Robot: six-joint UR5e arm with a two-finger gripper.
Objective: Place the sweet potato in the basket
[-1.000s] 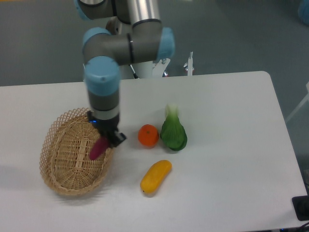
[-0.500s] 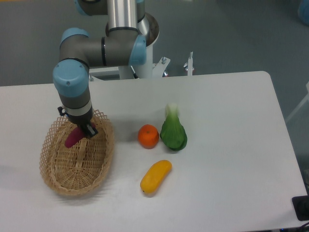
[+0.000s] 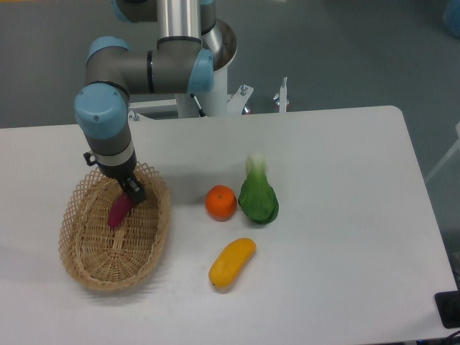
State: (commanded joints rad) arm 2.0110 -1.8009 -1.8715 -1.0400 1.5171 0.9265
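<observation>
**A:** Where is the sweet potato [image 3: 119,210] in your view, and what holds it?

**B:** You see it inside the basket [image 3: 86,267], over the upper half of the woven floor, tilted with its top end at the gripper [image 3: 130,192]. The fingers are too dark and small for you to tell whether they are clamped on the tuber or parted; the tip of the tuber meets them, and that is all the view gives. You also cannot tell whether its lower end rests on the weave or hangs just above it.

**A:** Which step does that put you at?

**B:** By my reading, the release step: the carry looks finished, since the tuber lies within the rim. Your next move calls for parted fingers, if they are not parted already, and then a straight rise, so that the fingers clear the lattice rim beside them without snagging it or dragging the basket.

**A:** Give the count, working outward.

**B:** One sweet potato, one basket, one gripper on one arm [image 3: 108,122]. To the right of the basket, on the table [image 3: 345,215]: one orange [image 3: 221,202], one leafy green vegetable [image 3: 258,194] touching or just beside it, and one yellow fruit [image 3: 232,262] nearer you. All three lie apart from the basket.
</observation>
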